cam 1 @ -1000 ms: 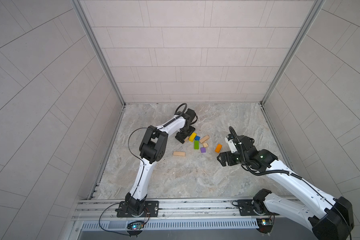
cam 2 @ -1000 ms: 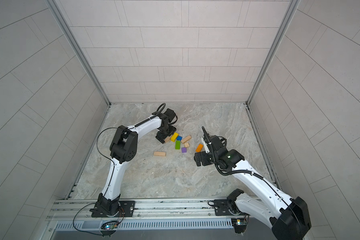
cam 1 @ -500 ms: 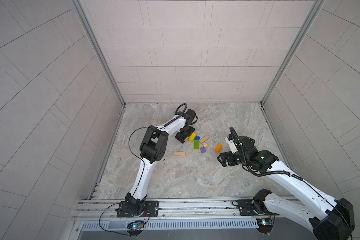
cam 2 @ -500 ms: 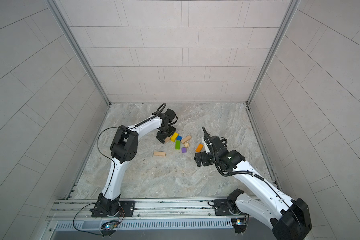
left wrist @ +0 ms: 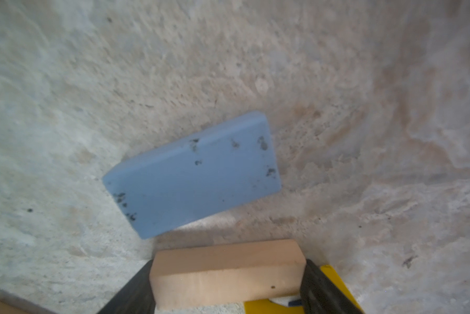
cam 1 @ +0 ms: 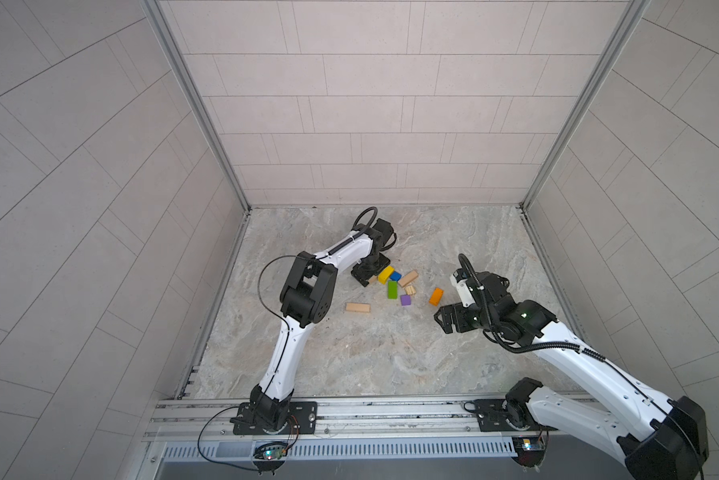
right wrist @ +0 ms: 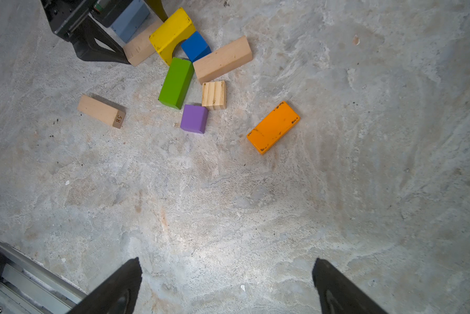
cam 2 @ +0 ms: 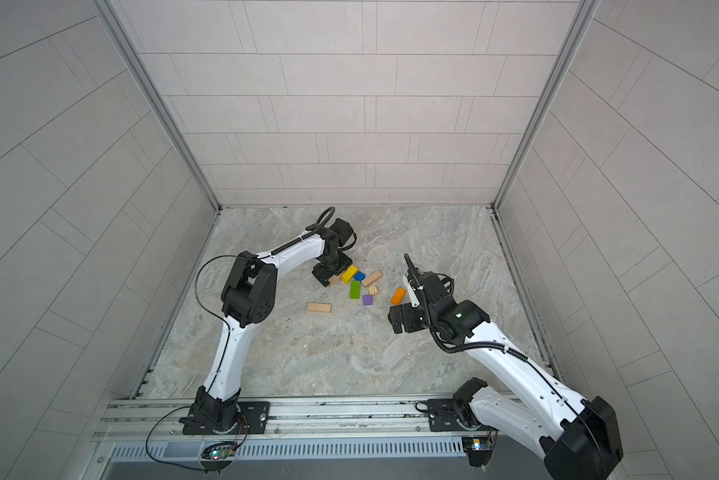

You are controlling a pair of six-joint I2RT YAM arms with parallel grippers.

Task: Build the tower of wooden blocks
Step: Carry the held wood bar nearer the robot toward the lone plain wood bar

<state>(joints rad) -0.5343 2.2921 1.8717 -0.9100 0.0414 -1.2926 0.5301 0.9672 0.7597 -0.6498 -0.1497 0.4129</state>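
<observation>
1. Left pincer [left wrist: 227, 271] hugs both ends of the tan bar [left wrist: 223, 258]; squeeze unclear.
2. Right pincer [right wrist: 226, 261] is wide open, empty.
3. Blocks [right wrist: 176, 83] lie loose near the middle of the table [cam 1: 349, 353]; a weak squeeze could drop the bar onto the yellow arch [right wrist: 171, 32].

1. The left arm [cam 1: 291, 345] is bent at the elbow; the left gripper [cam 1: 369, 279] is set low just beside the yellow block [cam 1: 385, 274], fingers [left wrist: 130, 293] pressed on a tan bar's [left wrist: 225, 274] ends.
2. The right gripper [right wrist: 225, 282] is poised well apart from that block, jaws spread wide.
</observation>
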